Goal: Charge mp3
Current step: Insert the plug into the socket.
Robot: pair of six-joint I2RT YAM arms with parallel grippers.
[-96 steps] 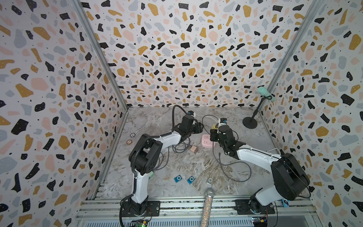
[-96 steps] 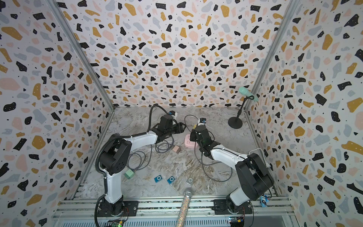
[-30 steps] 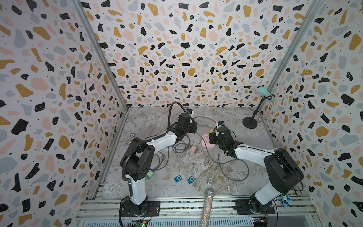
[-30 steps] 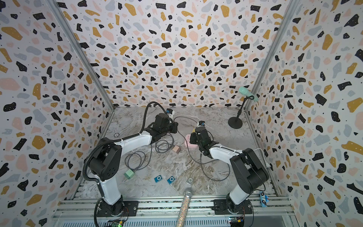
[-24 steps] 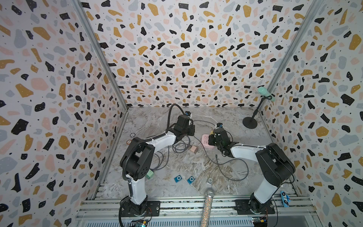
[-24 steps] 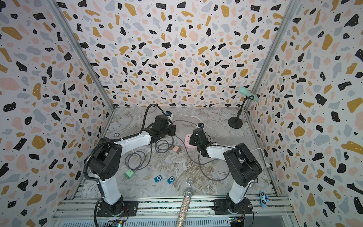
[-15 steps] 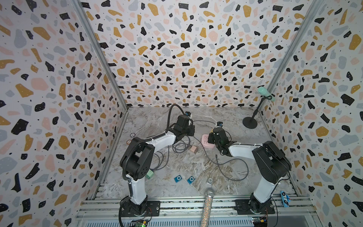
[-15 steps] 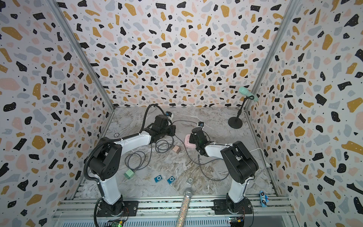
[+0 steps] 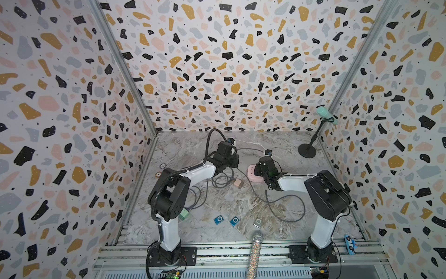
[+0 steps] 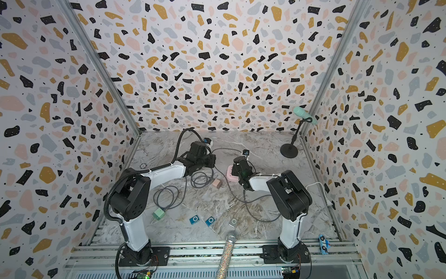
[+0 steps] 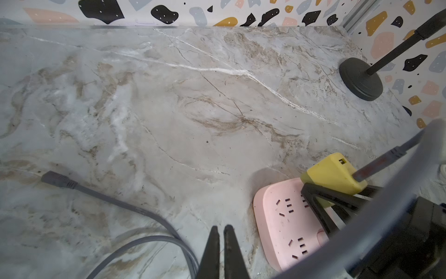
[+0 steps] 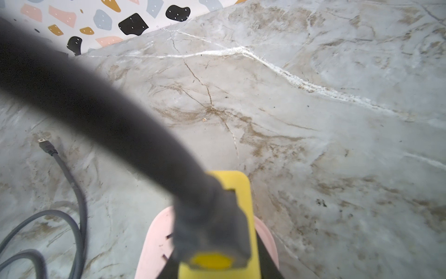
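Clenched in the right gripper: a yellow charger block, with black fingers pressed against two opposite sides. Set over the right part of the pink power strip, around mid-table. Hard to say from these angles whether plugged into a socket or only resting on top. Plugged into the block, a grey cable, blurred and large across the right wrist view.

Left gripper pinched fully together on nothing, low over the marble table, just left of the strip. Close by, a loose coil of grey cord, its small free plug lying flat on the marble. Just right of the coil, a tan charger block.

At the near edge, between the two arm bases, a row: a blue mp3 player, a second blue mp3 player and a silver mp3 player at the right end. All flat on the table, well apart from both grippers. Just near of the silver one, the head of a glitter microphone. In the far right corner, a black microphone stand.
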